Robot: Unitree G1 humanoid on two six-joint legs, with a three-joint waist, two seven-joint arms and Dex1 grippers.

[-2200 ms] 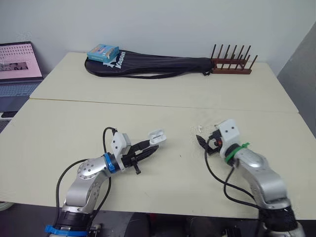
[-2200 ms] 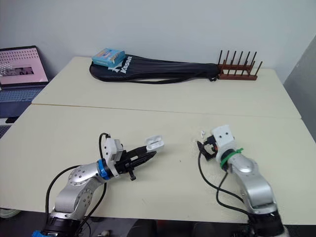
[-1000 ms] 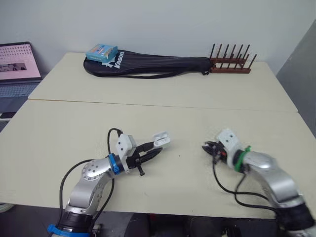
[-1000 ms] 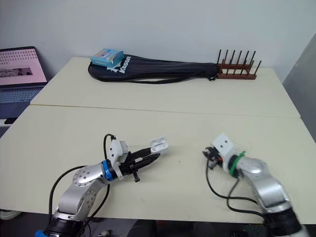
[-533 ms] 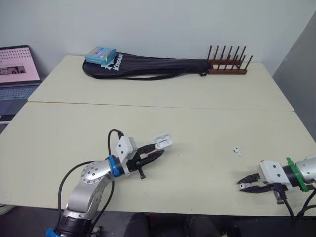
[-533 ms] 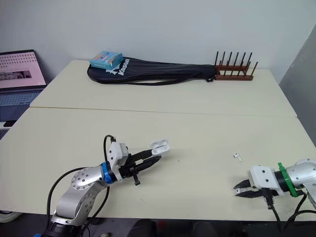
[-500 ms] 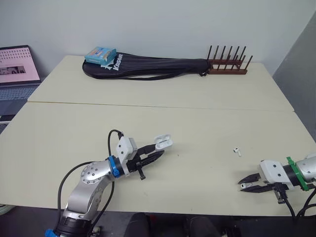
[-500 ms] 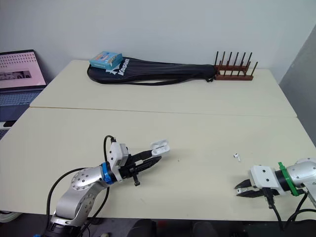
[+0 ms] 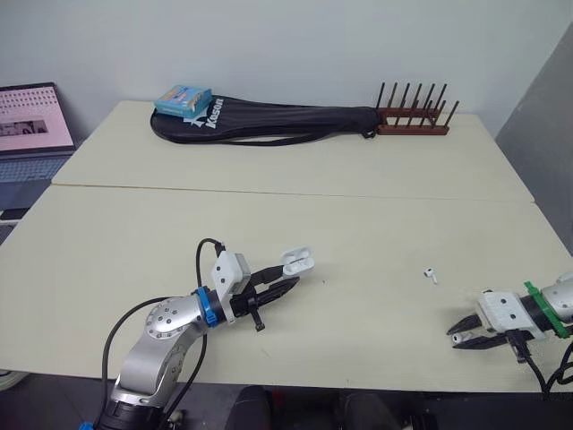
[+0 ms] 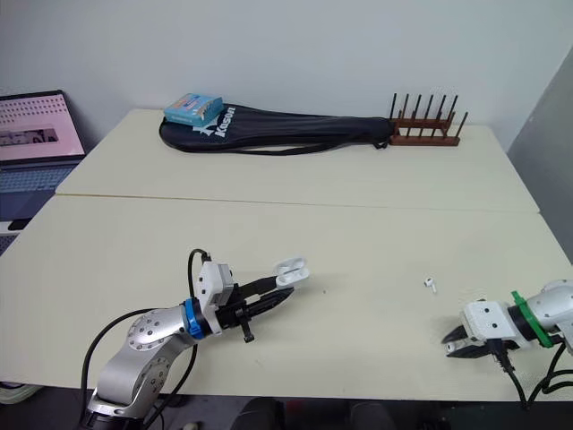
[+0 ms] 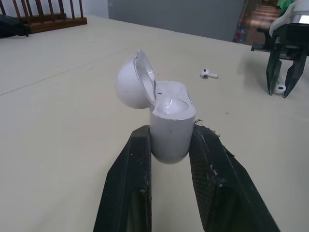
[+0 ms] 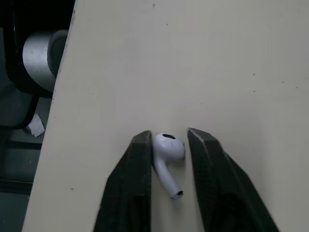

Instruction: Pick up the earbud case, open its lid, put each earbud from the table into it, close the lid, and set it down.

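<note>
The left gripper [image 9: 288, 276] pinches the white earbud case [image 11: 169, 130] upright, its lid hinged open. A loose earbud [image 9: 431, 274] lies on the table [image 9: 358, 233] near the right gripper [image 9: 453, 339], whose fingertips pinch the other earbud [image 12: 166, 151].

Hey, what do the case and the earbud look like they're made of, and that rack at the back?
The case is likely hard plastic: glossy white, with highlights on its lid and a few dark specks. The earbud has the same glossy white plastic look. The rack is probably wood, reddish-brown and matte, though too far off to be sure.
</note>
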